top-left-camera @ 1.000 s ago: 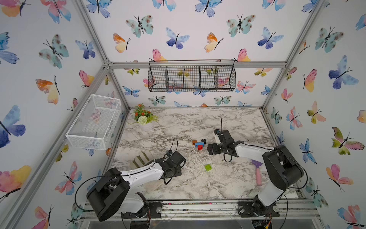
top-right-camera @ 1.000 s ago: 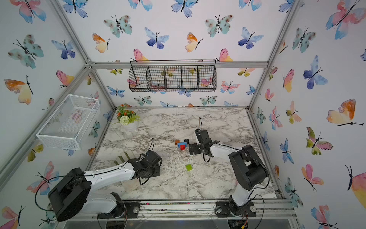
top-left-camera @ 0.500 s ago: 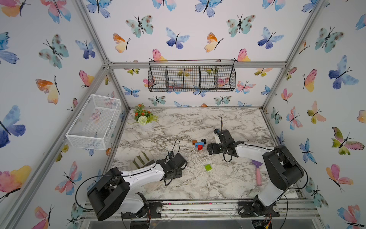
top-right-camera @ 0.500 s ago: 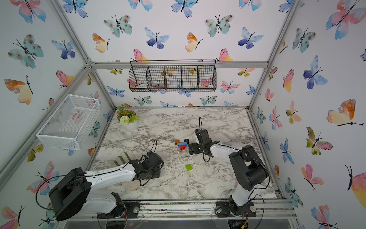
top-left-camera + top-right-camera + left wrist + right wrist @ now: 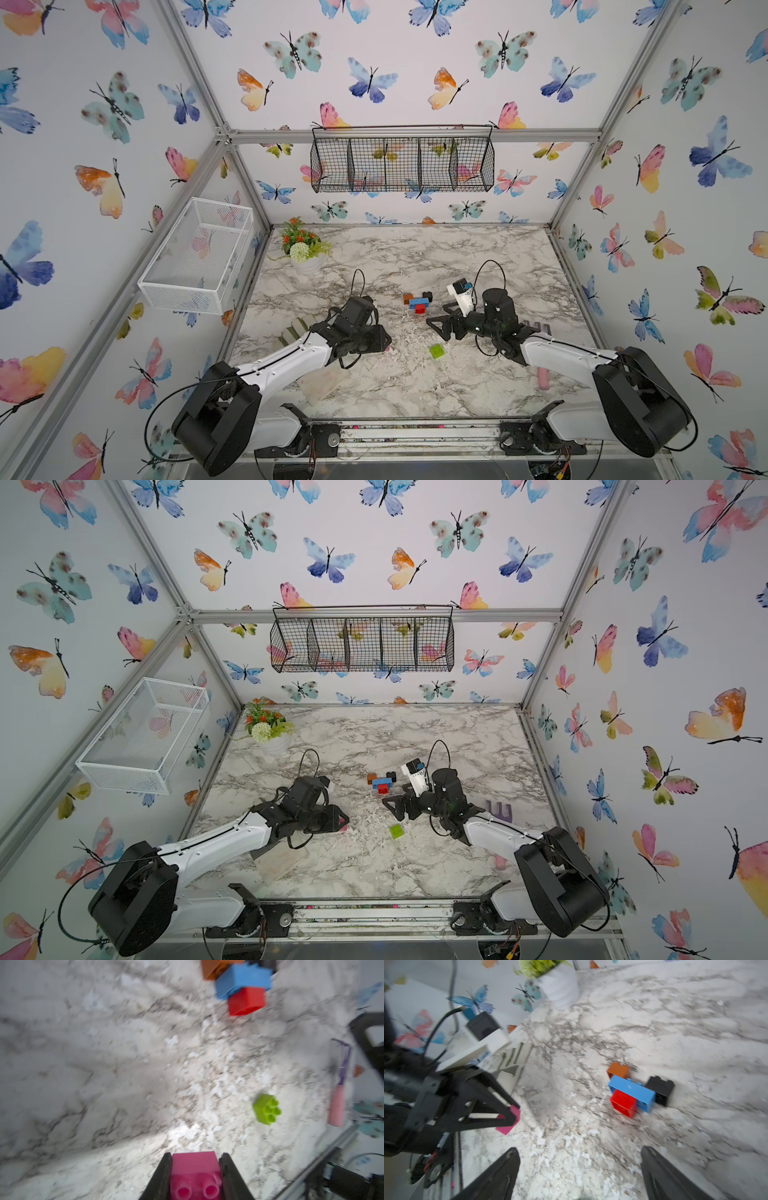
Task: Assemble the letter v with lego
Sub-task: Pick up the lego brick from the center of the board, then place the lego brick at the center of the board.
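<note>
Overhead look into a box cell w/ an aluminium frame & walls papered in watercolour butterflies. The floor is a marble-print tabletop (image 5: 415, 257), white w/ grey veins, its middle pocked w/ white scuffs. Clock: 6 = near edge, 12 = back wall. At 6, a metal rail (image 5: 415, 432) carries both arm bases. Approx 4, near the right edge, lies a pink-handled scraper (image 5: 542, 376). Approx 5, close to centre, a green brick (image 5: 436, 351) sits alone, touching nothing. Just left of it, approx 7, the left gripper (image 5: 196, 1156) has its jaws closed tight on a pink brick (image 5: 194, 1169), low over the surface. The right gripper (image 5: 579, 1150) reaches in from 4 w/ jaws spread wide & nothing between them, hovering between the green brick & the build. At centre lies the brick cluster (image 5: 417, 301): the red brick (image 5: 624, 1103) is on the near side of the blue brick (image 5: 632, 1092), w/ the orange brick (image 5: 618, 1070) & black brick (image 5: 660, 1088) on its far side. At 10–11, in the far corner, stands a white pot of flowers (image 5: 305, 249). A white mesh bin (image 5: 199, 253) hangs on the left wall. A black wire basket (image 5: 401, 160) hangs on the back wall at 12.
</note>
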